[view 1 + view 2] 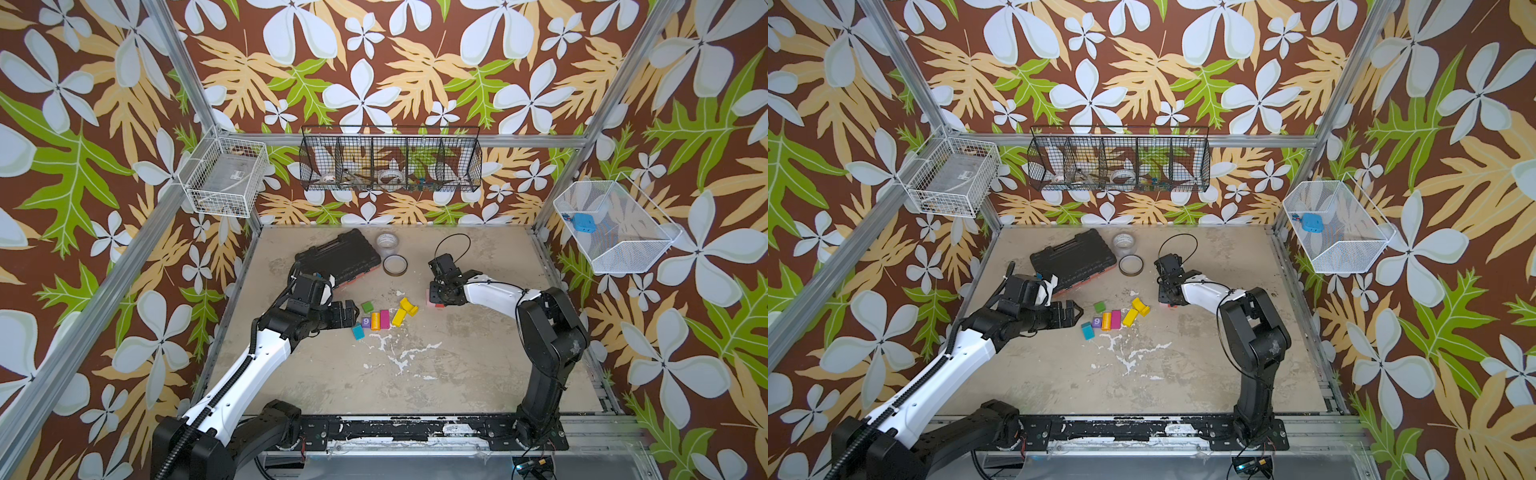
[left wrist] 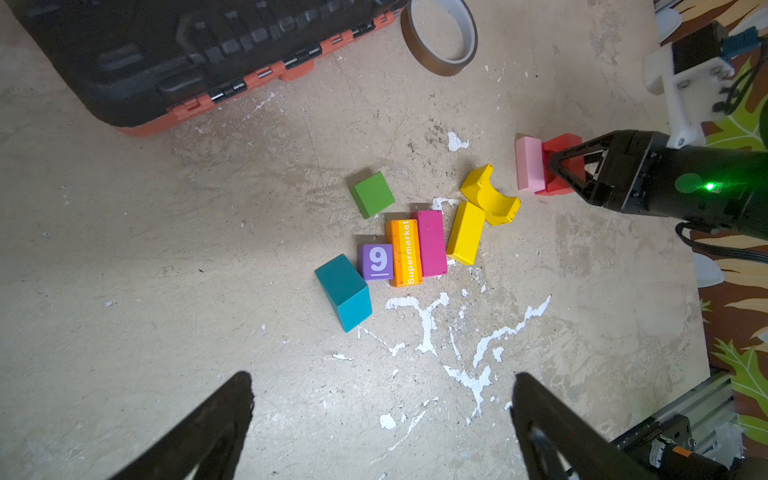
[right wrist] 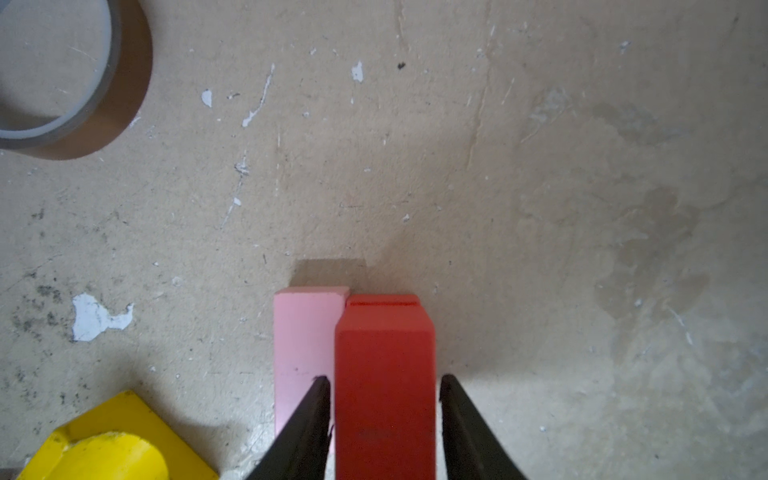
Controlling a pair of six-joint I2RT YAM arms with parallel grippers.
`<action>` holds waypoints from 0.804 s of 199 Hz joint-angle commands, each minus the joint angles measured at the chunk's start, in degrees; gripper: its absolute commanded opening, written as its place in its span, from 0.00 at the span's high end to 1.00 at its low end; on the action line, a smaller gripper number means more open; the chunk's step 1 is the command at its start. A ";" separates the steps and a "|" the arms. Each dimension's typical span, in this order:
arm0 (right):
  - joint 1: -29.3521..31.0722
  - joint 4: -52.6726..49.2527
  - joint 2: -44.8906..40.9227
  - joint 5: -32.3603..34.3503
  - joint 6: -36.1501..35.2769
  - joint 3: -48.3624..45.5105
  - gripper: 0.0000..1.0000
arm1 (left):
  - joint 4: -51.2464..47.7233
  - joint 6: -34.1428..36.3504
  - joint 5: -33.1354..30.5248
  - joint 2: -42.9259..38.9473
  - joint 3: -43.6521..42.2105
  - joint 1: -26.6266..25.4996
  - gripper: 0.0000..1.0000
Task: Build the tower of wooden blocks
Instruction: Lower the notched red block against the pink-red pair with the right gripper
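Loose wood blocks lie mid-table: green cube (image 2: 372,194), purple "9" cube (image 2: 376,261), orange block (image 2: 405,252), magenta brick (image 2: 432,243), yellow brick (image 2: 465,232), yellow arch (image 2: 490,195) and teal block (image 2: 345,293). Apart from them, a pink brick (image 3: 305,332) and a red block (image 3: 384,353) stand side by side, touching. My right gripper (image 3: 383,377) straddles the red block, open, with a slim gap at each finger. My left gripper (image 2: 382,376) hangs wide open and empty, left of the teal block (image 1: 357,331). No stacked tower is in view.
A black tool case (image 1: 336,257) lies at the back left, with a brown tape roll (image 1: 395,264) and a clear roll (image 1: 386,241) beside it. Wire baskets (image 1: 390,160) hang on the back and side walls. White paint streaks (image 1: 395,353) mark the table.
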 commanded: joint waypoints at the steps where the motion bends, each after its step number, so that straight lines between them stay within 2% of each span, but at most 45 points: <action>1: 0.12 -0.15 0.30 0.27 -0.02 0.53 0.59 | 0.04 0.31 0.45 0.03 0.30 -0.04 0.02; 41: 0.10 0.07 0.39 0.48 0.21 0.53 0.66 | 0.02 0.33 0.44 0.07 0.31 -0.06 0.02; 77: 0.11 -0.01 0.74 0.54 0.32 0.75 0.69 | 0.02 0.32 0.45 0.03 0.31 -0.05 0.02; 160: 0.07 -0.61 1.27 1.01 0.07 1.37 0.68 | 0.02 0.33 0.40 0.11 0.31 -0.05 0.02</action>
